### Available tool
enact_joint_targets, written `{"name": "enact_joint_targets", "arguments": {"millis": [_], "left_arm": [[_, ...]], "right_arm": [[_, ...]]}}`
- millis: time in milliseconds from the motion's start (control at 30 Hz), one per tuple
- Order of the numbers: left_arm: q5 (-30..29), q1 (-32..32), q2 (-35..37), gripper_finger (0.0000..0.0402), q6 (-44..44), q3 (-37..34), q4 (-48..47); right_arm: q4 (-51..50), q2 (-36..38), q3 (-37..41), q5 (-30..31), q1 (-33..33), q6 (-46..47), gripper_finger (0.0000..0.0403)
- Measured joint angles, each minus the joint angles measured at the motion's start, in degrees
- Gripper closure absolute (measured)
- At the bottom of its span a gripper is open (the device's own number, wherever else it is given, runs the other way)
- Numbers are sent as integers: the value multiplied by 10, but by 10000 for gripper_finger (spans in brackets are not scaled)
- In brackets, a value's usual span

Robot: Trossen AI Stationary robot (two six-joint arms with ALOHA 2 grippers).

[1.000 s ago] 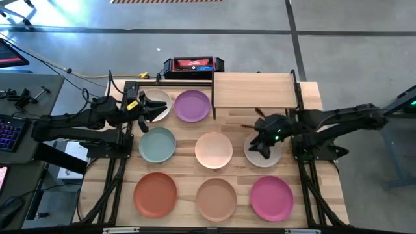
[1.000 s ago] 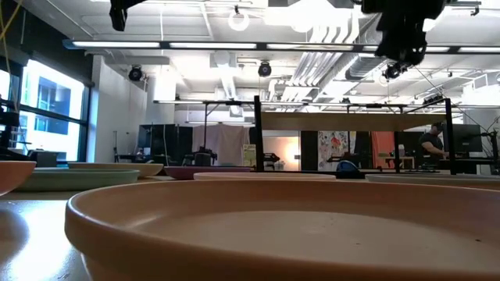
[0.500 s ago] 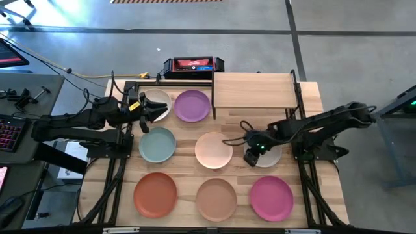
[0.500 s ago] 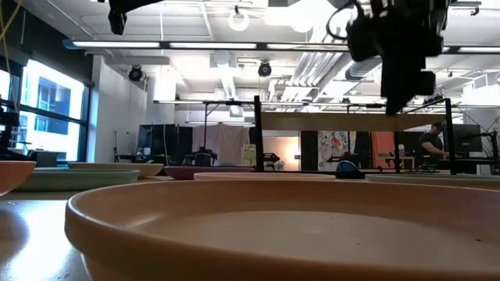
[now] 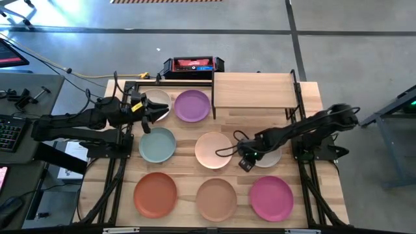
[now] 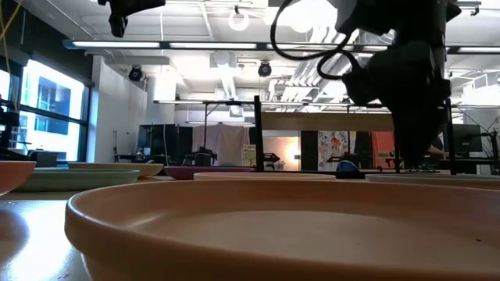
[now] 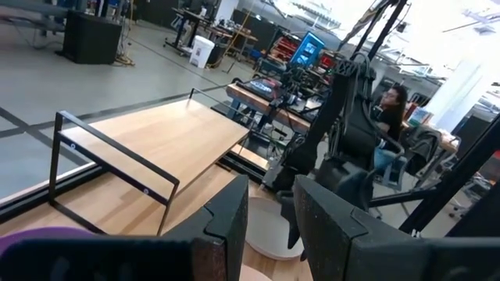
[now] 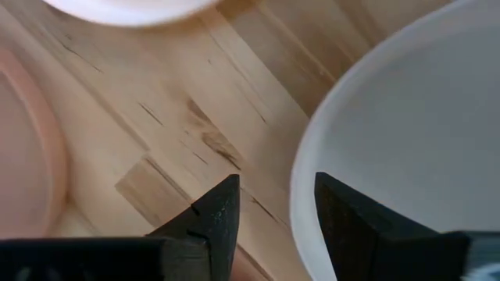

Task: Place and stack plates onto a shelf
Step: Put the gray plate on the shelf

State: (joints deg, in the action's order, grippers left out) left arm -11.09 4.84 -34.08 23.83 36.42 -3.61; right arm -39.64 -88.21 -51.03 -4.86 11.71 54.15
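Partly hidden grey plate (image 5: 270, 156), right gripper (image 5: 245, 162) overhead

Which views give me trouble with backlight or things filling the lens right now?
Low view: the tan plate fills the foreground, and the right arm hangs as a dark silhouette against bright ceiling lights. Left wrist view: bright windows wash out the upper right corner. High view: evenly lit; the shelf is plain.

Cream plate (image 5: 159, 104) half hidden under left gripper (image 5: 148, 112); grey plate (image 5: 268, 156) partly under right arm (lower right part visible).
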Motion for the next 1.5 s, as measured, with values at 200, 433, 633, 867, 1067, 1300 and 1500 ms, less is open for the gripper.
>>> {"name": "enact_joint_targets", "arguments": {"millis": [200,433,633,867,1067,1300,1500], "left_arm": [[0,0,-1,305,0,0,0],[0,0,-1,305,0,0,-1],[0,0,-1,305,0,0,-1],[0,0,-1,305,0,0,-1],[0,0,-1,305,0,0,-1],[0,0,-1,305,0,0,-1],[0,0,-1,305,0,0,-1]], "right_arm": [[0,-29,0,3,10,11,263],[0,-56,0,4,12,14,263],[-3,-60,0,23,12,25,263],[-3,-60,1,40,12,24,263],[-4,-60,5,40,12,24,264],[-4,-60,5,33,12,25,296],[-4,-60,5,28,12,28,363]]}}
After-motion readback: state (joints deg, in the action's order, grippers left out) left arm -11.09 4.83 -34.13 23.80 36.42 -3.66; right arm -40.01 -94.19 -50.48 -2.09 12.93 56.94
